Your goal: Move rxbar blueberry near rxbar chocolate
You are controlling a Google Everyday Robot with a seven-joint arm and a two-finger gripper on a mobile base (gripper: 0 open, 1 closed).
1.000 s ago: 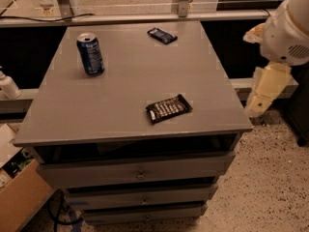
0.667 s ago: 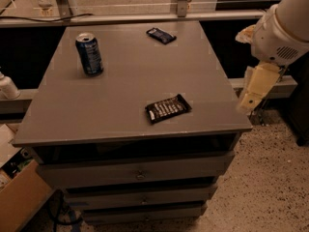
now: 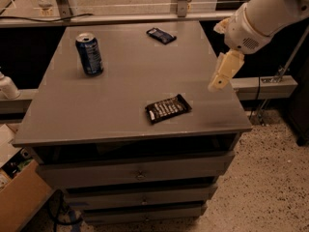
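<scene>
The rxbar blueberry [image 3: 161,35], a small dark navy bar, lies flat at the far edge of the grey cabinet top [image 3: 125,81], right of centre. The rxbar chocolate [image 3: 167,108], a black bar with white lettering, lies near the front edge, right of centre. My gripper [image 3: 219,79] hangs from the white arm above the right edge of the top, to the right of and a little behind the chocolate bar, well in front of the blueberry bar. It holds nothing that I can see.
A blue soda can [image 3: 90,55] stands upright at the back left of the top. Drawers [image 3: 140,170] lie below the top. A cardboard box [image 3: 21,199] sits on the floor at the left. A rail [image 3: 120,18] runs behind the cabinet.
The arm and gripper have moved left and back, from beside the cabinet's right edge to above it. The bars and the can have not moved.
</scene>
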